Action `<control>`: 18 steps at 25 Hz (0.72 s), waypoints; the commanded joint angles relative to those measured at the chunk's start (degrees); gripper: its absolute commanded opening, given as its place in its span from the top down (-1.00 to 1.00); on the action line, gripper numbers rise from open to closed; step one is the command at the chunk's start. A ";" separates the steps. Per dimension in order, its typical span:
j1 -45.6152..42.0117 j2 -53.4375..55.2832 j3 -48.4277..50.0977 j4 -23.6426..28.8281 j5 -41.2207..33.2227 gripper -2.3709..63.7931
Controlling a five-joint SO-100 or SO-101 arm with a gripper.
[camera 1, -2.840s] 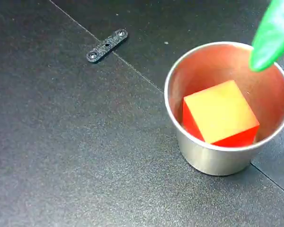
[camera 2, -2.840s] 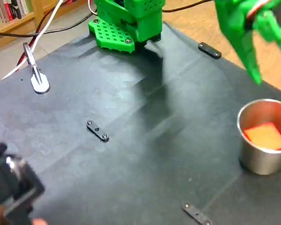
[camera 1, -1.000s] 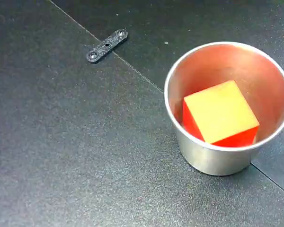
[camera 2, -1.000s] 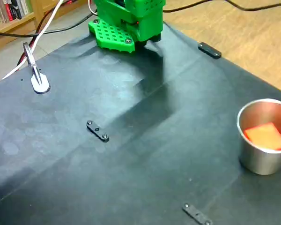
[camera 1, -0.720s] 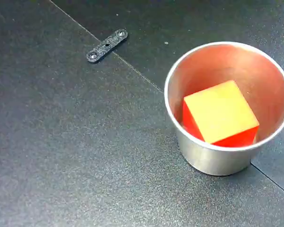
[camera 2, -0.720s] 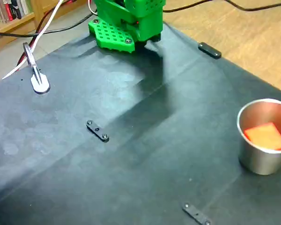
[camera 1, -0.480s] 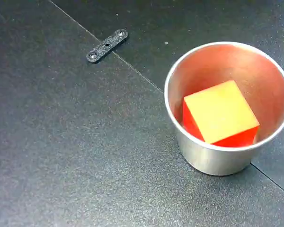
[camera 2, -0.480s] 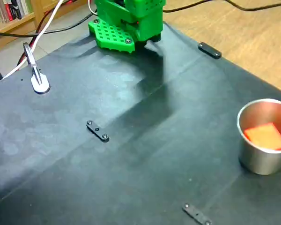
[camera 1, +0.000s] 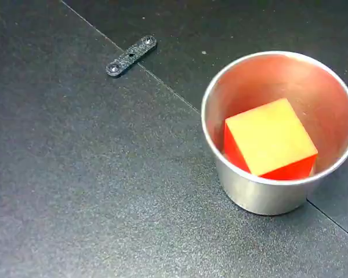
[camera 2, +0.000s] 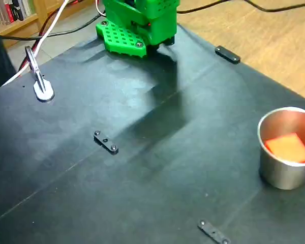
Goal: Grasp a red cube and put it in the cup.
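The red cube (camera 1: 270, 145) sits tilted inside the cup (camera 1: 265, 194) at the frame's right, so the task looks complete. The pincer is out of sight in both fixed views; only the green arm base (camera 2: 137, 23) shows, at the desk's (camera 2: 142, 173) top edge

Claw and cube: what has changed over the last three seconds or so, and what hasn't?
The green claw, which hung above the cup at the start, has drawn away and no longer shows in either fixed view; only the arm's green base remains. A blurred dark thing at the lower left edge has also gone. The red cube lies inside the cup exactly as before, and the black brackets have not shifted.
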 commanded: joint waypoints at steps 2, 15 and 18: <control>-0.18 1.05 -0.18 0.26 -0.26 0.11; -0.18 1.05 -0.09 0.26 -0.26 0.12; -0.18 1.05 -0.09 0.26 -0.26 0.12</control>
